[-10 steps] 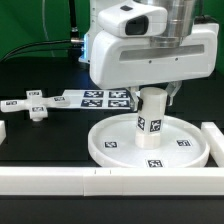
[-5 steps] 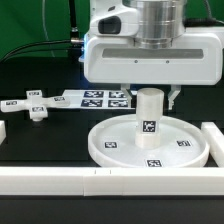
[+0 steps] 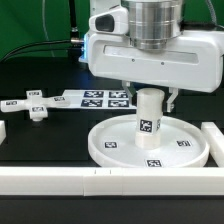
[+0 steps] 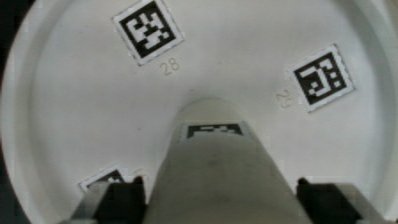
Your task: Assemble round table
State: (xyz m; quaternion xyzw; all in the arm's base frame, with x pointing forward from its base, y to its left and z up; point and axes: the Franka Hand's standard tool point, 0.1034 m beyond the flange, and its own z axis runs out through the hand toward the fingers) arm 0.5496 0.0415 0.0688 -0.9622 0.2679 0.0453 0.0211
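Running across the foreground of the exterior view, the front bar (image 3: 60, 181) showed two seams. A second bar (image 3: 212, 136) lay at that view's right and a stub of a third (image 3: 3, 130) at its left edge. Just behind the front bar sat the one disc (image 3: 118, 152), flat on the black table (image 3: 40, 145), rim up. The single leg (image 3: 148, 120) stood upright on its hub. The arm (image 3: 150, 45) hung straight down over the leg with its wrist vertical, and its broad white body left the leg's top in sight. The gripper (image 3: 150, 96) came down around that top with one finger on each side. In the wrist view the two dark fingers (image 4: 116, 196) sat tight against the leg's sides with the leg filling the gap between them, so the jaws were only part-way open and clamped on the leg. Three tags showed on the disc floor in the exterior view and one on the leg facing the camera. The wrist view showed two whole tags on the disc, one past the leg's end and one partly hidden by the left finger. Farther back, at the exterior view's left and well apart from the disc, the one foot (image 3: 38, 110) lay flat. Just beside it was the marker board (image 3: 95, 97), whose far end ran behind the gripper. A green backdrop (image 3: 30, 30) closed the scene.
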